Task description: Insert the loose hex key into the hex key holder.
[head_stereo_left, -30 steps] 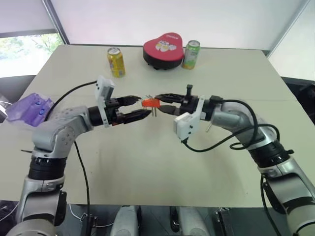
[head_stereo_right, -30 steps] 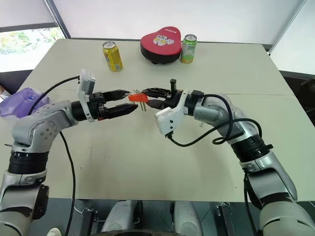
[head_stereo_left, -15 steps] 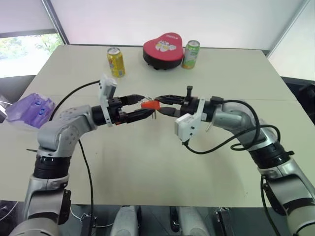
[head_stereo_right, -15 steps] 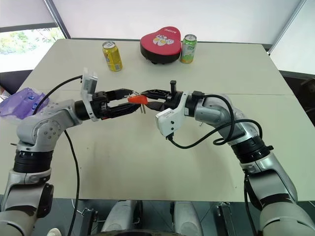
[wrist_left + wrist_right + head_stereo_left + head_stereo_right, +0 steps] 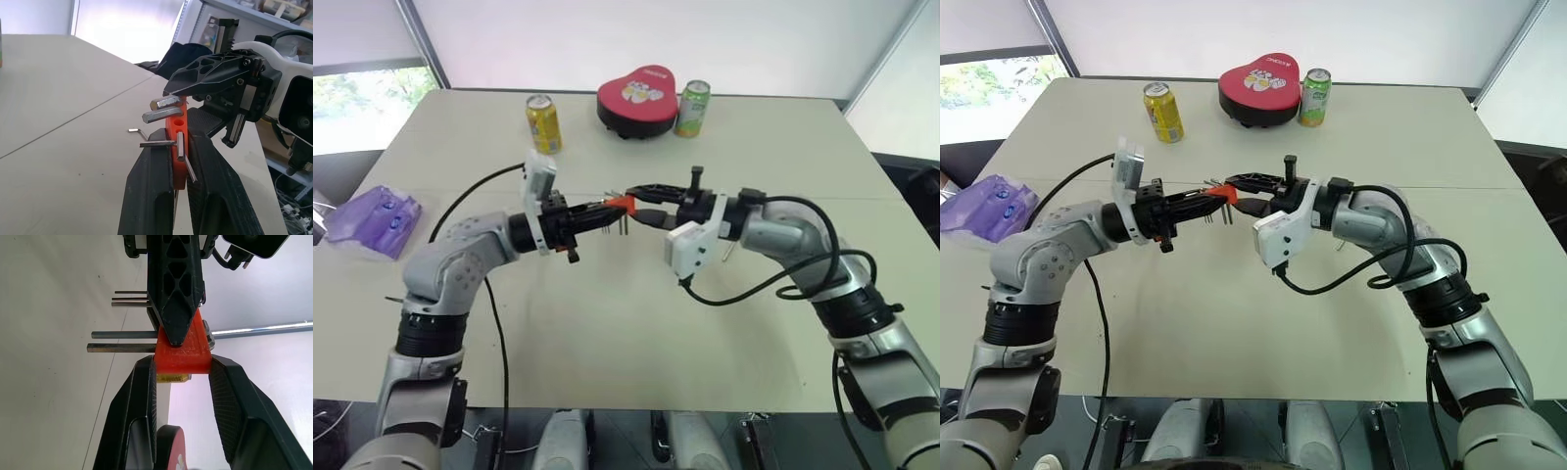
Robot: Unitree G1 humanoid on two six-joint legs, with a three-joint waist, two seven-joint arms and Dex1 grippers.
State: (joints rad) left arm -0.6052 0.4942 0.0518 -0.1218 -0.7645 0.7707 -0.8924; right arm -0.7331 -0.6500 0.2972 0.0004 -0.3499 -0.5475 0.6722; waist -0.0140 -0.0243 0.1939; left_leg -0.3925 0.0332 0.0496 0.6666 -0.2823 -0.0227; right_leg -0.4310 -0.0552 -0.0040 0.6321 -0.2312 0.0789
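The hex key holder, a small red-orange block with several grey keys sticking out, hangs in the air over the middle of the table. My left gripper is shut on one end of it; its fingers press the block's sides. My right gripper is shut on the other end, coming from the right. The loose hex key, a thin grey L-shaped rod, lies on the table past the holder, by my right forearm.
At the table's far edge stand a yellow can, a red heart-shaped tin and a green can. A purple plastic bag lies at the left edge. A seam crosses the beige table.
My left gripper was open around the holder's end; it has edged right and shut on it. The right gripper has kept its hold and place.
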